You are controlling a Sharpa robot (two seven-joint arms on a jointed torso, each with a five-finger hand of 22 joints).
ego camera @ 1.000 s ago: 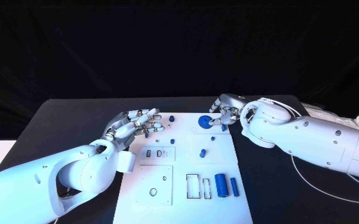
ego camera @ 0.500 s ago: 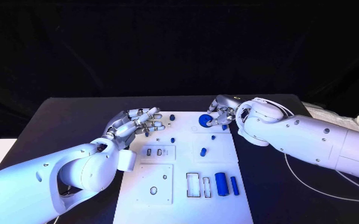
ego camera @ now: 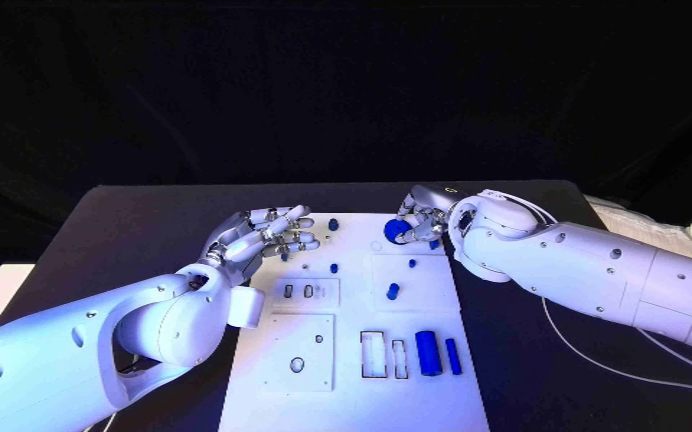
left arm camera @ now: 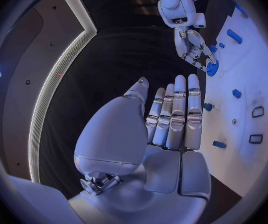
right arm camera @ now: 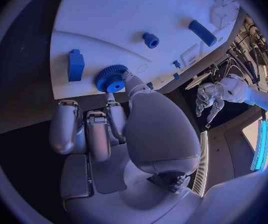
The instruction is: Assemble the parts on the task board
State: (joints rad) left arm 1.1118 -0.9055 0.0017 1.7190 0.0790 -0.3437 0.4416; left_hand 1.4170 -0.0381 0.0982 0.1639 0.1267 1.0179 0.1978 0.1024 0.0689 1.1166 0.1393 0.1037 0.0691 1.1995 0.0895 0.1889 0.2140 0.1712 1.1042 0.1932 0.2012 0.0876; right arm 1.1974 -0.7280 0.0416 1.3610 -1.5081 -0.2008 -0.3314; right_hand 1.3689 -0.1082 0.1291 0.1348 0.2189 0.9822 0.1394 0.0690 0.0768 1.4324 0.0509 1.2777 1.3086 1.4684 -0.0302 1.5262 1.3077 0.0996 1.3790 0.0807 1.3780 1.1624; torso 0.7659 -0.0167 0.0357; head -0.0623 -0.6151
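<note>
The right hand (ego camera: 418, 224) pinches the blue gear (ego camera: 394, 231) at the upper right of the task board (ego camera: 346, 397), in the head view's centre, apparently to seat it there. The left hand (ego camera: 267, 237) hovers over the board's upper left edge, fingers straight and close together, holding nothing; it is likely kept clear. Two blue cylinders (ego camera: 427, 352) lie unassembled at the board's lower right, beside empty rectangular slots (ego camera: 372, 357).

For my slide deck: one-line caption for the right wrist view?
Right hand pinching a blue toothed gear at the white task board edge.
</note>
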